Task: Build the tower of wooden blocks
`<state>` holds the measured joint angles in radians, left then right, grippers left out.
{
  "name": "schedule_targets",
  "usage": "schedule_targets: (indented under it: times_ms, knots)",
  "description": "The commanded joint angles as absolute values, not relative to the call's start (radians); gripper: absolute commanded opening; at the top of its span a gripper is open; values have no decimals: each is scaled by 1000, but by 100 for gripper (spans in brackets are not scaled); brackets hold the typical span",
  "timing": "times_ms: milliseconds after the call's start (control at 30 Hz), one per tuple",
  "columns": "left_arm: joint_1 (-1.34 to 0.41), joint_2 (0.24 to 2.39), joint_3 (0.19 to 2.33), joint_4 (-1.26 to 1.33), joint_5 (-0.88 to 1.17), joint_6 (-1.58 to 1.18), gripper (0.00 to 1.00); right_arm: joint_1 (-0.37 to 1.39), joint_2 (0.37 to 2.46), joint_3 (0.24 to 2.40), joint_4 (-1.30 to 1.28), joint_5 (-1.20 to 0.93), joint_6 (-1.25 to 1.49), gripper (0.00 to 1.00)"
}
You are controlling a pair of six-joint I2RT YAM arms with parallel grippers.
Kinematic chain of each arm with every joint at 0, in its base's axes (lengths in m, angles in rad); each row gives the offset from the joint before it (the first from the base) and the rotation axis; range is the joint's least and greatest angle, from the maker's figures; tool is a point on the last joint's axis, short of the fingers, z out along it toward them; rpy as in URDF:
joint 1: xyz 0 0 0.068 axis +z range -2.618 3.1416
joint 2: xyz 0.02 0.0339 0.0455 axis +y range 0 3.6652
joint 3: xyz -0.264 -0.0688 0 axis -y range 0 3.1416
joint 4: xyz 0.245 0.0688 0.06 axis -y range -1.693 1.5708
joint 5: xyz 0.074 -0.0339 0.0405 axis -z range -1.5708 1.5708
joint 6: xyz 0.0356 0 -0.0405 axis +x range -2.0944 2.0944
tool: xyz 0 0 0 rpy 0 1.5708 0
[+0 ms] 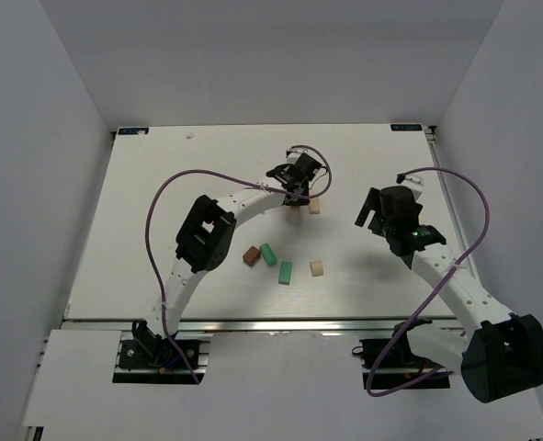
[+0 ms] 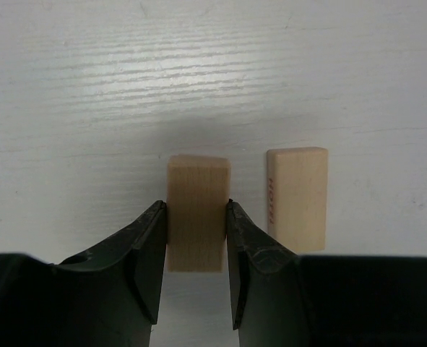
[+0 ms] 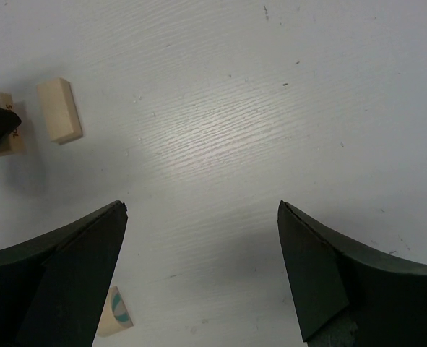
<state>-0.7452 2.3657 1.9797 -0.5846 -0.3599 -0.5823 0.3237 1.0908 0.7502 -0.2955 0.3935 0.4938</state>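
Observation:
My left gripper (image 1: 297, 200) (image 2: 196, 206) is shut on a tan wood block (image 2: 197, 181) at the far middle of the table, held by its long sides. A paler tan block (image 2: 297, 199) lies flat just right of it and also shows in the top view (image 1: 314, 207) and the right wrist view (image 3: 58, 110). Nearer the front lie a dark brown block (image 1: 250, 255), two mint green blocks (image 1: 268, 254) (image 1: 286, 272) and a tan block (image 1: 316, 267), all apart. My right gripper (image 1: 370, 213) (image 3: 202, 206) is open and empty, right of the blocks.
The white table (image 1: 161, 202) has raised walls on three sides. The left arm's purple cable (image 1: 175, 184) loops over the left half.

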Motion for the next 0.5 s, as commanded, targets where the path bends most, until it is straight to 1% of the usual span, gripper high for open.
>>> schedule_targets:
  times_ms: [0, 100, 267, 467]
  knots:
    - [-745, 2345, 2022, -612, -400, -607, 7, 311, 1069, 742, -287, 405, 494, 89]
    - [-747, 2356, 2019, -601, -396, -603, 7, 304, 1066, 738, -285, 403, 489, 89]
    - [-747, 2384, 2033, -594, -403, -607, 11, 298, 1058, 732, -281, 399, 485, 89]
    - [-747, 2395, 2033, -577, -368, -624, 11, 291, 1055, 726, -279, 402, 486, 89]
